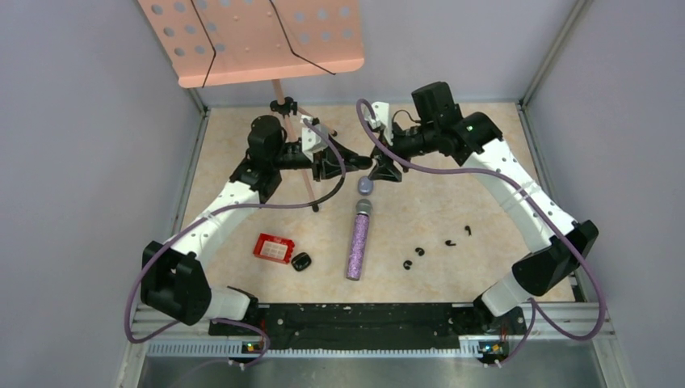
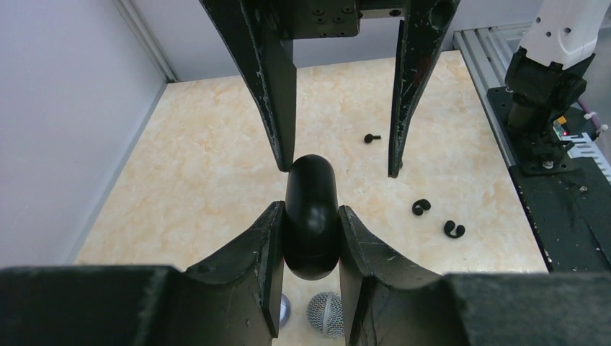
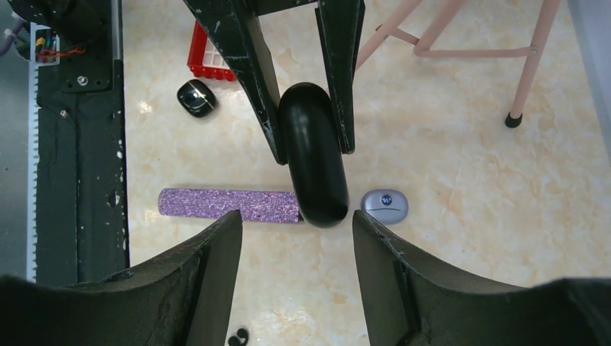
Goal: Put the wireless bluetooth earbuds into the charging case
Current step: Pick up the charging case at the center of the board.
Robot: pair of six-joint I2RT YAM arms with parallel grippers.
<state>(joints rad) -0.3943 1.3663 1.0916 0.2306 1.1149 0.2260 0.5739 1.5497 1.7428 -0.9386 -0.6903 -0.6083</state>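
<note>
Glossy, rigid, probably slippery black charging case (image 2: 311, 180) pinched across its narrow sides by left gripper (image 2: 311, 210); right gripper (image 3: 295, 215) spread; tiny, light earbuds (image 1: 420, 251) lie on tabletop (image 1: 452, 194).

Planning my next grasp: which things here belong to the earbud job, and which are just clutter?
Job: glossy black oval charging case, clamped in the left gripper; four tiny black earbuds lying loose; probably also the silver-blue oval case and the small black rounded case.
Lying about: purple glitter microphone; red plastic box; pink perforated music stand.
</note>
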